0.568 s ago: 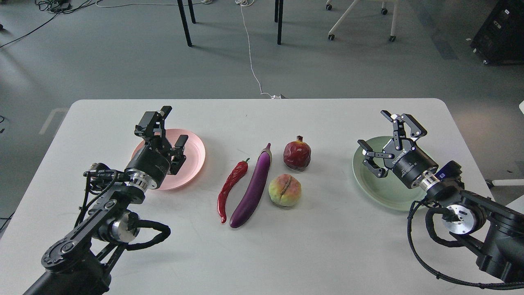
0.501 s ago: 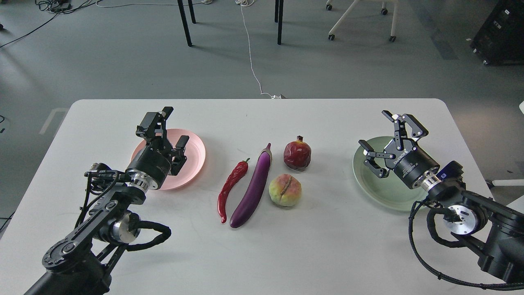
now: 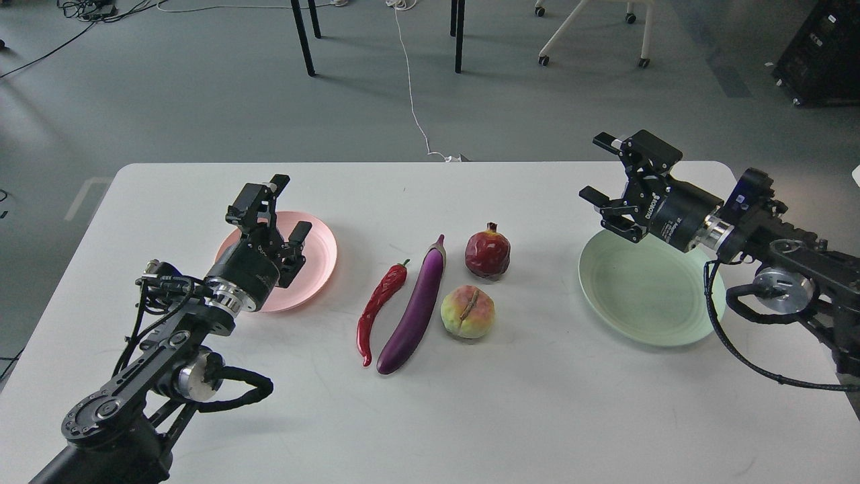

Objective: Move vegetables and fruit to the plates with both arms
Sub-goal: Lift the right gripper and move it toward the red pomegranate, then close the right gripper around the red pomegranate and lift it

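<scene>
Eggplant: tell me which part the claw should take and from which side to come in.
Grip the eggplant at mid-length, coming from above with fingers across its width. It lies flat, and the chili pepper alongside leaves only a narrow gap at the lower end; the middle is probably the best-balanced, clearest spot.

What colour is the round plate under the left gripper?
Plain pink; the round shallow plate shows best in the head view.

Single head view: looks forward and down over white table (image 3: pixel 430 417), floor beyond.
</scene>
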Robot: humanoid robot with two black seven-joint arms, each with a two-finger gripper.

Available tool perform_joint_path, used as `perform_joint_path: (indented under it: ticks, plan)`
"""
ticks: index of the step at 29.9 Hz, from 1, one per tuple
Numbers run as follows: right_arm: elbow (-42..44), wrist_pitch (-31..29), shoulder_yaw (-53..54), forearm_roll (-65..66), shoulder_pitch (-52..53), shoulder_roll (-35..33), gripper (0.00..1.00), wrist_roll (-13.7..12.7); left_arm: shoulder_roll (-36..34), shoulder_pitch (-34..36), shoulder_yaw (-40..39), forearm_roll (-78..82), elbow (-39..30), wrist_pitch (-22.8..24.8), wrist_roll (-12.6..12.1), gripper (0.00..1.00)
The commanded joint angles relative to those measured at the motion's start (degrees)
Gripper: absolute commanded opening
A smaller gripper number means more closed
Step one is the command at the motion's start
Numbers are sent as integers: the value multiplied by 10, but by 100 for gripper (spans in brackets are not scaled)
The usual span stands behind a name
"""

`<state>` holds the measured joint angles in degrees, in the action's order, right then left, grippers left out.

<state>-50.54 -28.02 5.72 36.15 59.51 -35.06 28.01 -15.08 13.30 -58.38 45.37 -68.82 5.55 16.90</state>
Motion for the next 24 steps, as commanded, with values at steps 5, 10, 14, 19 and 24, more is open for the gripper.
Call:
perform_joint_path:
  ticks: [5, 10, 14, 19, 24]
  plan:
    - [20, 0, -257, 206, 224, 69, 99, 0, 0, 1, -1, 0, -6, 2, 3, 98]
    - [61, 2, -306, 292, 239, 145, 99, 0, -5, -1, 0, 1, -18, 0, 3, 98]
    - [105, 21, -351, 321, 239, 207, 99, 0, -8, -2, -1, 1, -26, 0, 3, 98]
    - [143, 45, -374, 321, 230, 263, 99, 0, -14, -4, 0, 1, -32, 0, 3, 98]
    - [162, 45, -388, 321, 221, 296, 99, 0, -21, -6, -1, 1, -35, 0, 3, 98]
